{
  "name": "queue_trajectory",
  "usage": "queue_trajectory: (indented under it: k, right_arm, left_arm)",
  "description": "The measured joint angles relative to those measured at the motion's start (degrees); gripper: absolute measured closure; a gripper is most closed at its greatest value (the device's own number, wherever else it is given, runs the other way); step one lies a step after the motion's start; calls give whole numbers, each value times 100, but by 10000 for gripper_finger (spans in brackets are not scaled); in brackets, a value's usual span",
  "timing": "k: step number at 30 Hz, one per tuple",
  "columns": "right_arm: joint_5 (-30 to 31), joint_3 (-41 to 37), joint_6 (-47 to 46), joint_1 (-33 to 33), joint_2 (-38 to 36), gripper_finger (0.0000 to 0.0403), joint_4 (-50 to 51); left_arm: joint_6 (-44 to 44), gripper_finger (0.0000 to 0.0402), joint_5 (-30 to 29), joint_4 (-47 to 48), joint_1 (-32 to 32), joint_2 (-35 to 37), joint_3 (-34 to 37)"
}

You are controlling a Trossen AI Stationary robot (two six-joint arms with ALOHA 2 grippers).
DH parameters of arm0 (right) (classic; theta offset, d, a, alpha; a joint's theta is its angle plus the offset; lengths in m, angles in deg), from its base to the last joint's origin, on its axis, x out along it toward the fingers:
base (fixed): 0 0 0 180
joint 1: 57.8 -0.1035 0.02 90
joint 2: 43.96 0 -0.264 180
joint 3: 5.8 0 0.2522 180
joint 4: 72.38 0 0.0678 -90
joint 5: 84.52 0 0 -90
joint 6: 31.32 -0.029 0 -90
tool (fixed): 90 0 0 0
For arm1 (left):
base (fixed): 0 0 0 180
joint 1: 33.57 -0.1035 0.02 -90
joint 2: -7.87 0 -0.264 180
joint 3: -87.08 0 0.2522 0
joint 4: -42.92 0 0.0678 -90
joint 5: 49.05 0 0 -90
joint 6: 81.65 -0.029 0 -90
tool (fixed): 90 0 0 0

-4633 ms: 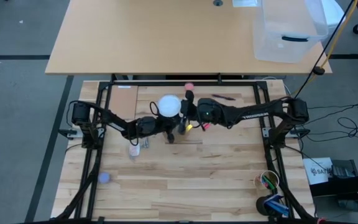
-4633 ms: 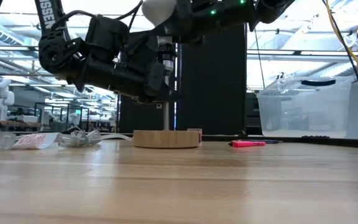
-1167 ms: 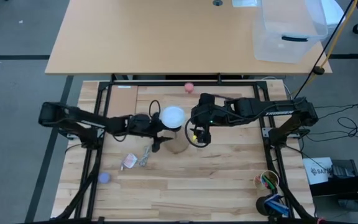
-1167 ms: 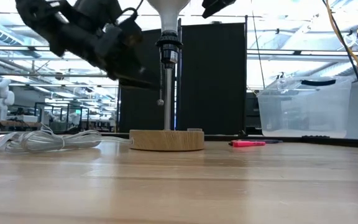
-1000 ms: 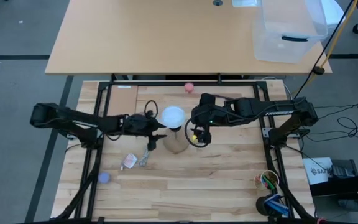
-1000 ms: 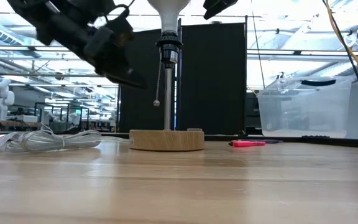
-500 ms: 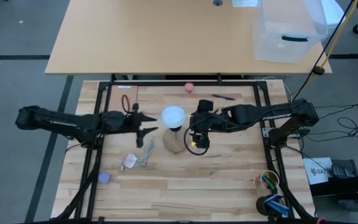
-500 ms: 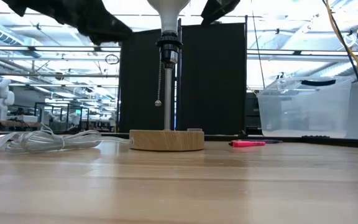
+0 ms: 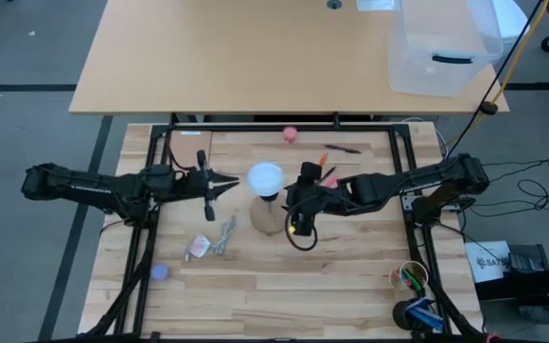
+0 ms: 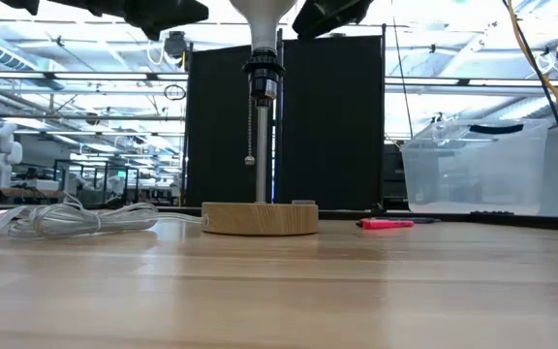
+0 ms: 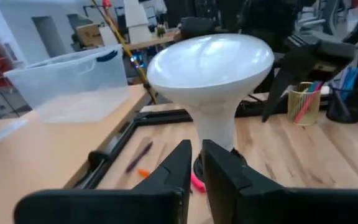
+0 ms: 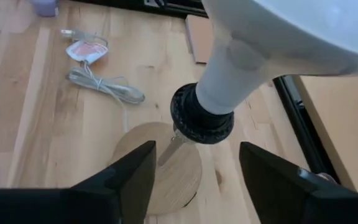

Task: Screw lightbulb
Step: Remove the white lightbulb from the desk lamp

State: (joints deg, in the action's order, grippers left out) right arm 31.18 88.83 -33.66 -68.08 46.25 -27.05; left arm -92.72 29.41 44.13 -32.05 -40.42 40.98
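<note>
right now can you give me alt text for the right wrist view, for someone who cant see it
A white lightbulb sits screwed into a black socket above a round wooden base, seen close up between the right gripper's two open dark fingers. On the wooden table behind lie a coiled clear cord and a small pink-and-white packet.

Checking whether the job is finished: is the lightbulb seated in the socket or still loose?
Seated: the lightbulb stands upright with its neck inside the black socket, and neither gripper touches it. How tightly it is screwed cannot be told.
</note>
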Motion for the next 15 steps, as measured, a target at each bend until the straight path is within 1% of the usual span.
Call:
queue_trajectory:
  k: [2,3,7,9,12,15]
  right_arm:
    - [46,-58,1,-16,0,194,-170]
    - [162,-68,7,-35,0,198,-221]
    - [875,-69,45,-191,0,216,-313]
    - [1115,-69,91,-267,0,232,-312]
    - [1409,-69,141,-374,0,268,-316]
    - [1799,-69,288,-492,0,317,-361]
  left_arm:
    - [-2,354,114,-107,0,0,0]
    - [-2,351,150,-201,0,0,0]
    - [14,331,172,-320,-62,0,0]
    - [26,321,171,-321,-111,0,0]
    - [180,313,170,-410,-244,0,0]
    - [285,312,171,-429,-355,0,0]
